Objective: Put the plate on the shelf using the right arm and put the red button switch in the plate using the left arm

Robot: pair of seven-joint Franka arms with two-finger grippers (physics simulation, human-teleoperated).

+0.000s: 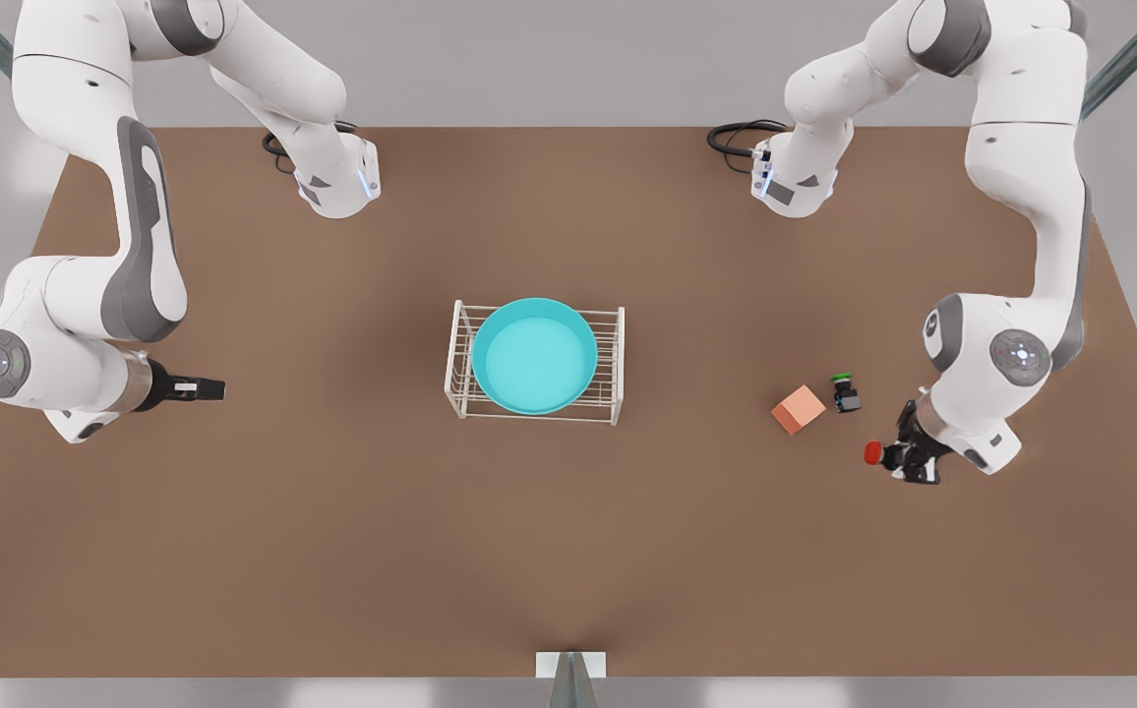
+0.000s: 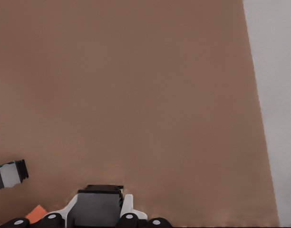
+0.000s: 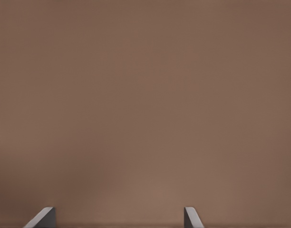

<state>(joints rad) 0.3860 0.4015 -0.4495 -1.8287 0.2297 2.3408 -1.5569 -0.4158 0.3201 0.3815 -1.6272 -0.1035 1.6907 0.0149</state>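
The turquoise plate (image 1: 534, 354) lies flat on the top tier of the white wire shelf (image 1: 614, 339) at mid-table. At the front view's right, my left gripper (image 1: 908, 459) hangs tilted just above the table and is shut on the red button switch (image 1: 873, 452), whose red cap sticks out toward the shelf. The left wrist view shows the switch's black body (image 2: 99, 204) held between the fingers. My right gripper (image 1: 209, 389) waits at the front view's left, low over the table and pointing toward the shelf. Its fingertips (image 3: 43, 218) stand apart with nothing between them.
A green-capped switch (image 1: 845, 391) (image 2: 10, 174) and a salmon-orange cube (image 1: 798, 409) (image 2: 37, 213) sit on the table just beside the left gripper, between it and the shelf. The table's edge (image 2: 259, 118) runs close behind that gripper.
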